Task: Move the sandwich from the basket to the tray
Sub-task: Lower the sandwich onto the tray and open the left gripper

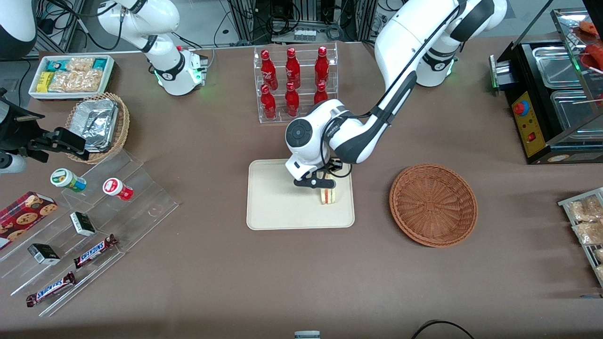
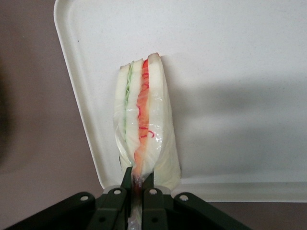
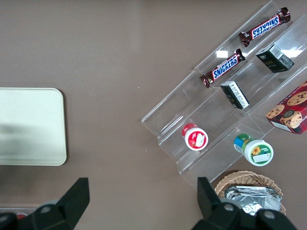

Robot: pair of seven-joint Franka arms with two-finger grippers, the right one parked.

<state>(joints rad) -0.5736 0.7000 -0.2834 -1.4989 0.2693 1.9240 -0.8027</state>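
The one sandwich (image 1: 328, 195) stands on its edge on the tray (image 1: 278, 207), close to the tray's rim on the side nearest the basket (image 1: 433, 205). In the left wrist view the sandwich (image 2: 144, 129) shows pale bread with a green layer and a red layer running along its cut edge, wrapped in clear film, and it rests on the tray (image 2: 230, 57) just inside a rounded corner. The gripper (image 1: 325, 181) sits directly above the sandwich, and its jaws are closed tight on the wrapped top end of the sandwich, pinching the film and bread between them, as the wrist view of the gripper (image 2: 138, 189) shows.

The single round reddish-brown basket lies on the bench (image 1: 301, 282) beside the tray, toward the working arm's end, and nothing lies in it.

Farther from the front camera than the tray stands a clear rack (image 1: 297, 84) with six red bottles in it. Toward the parked arm's end of the bench from the tray there is a clear stepped stand (image 1: 94, 230) carrying two chocolate bars (image 1: 94, 251), two small dark boxes and two round tubs, with one cookie box (image 1: 23, 214) beside it. Farther from the camera than that stand, one tan wicker basket (image 1: 123, 125) holds foil trays, and one white bin (image 1: 70, 75) holds snack packets.
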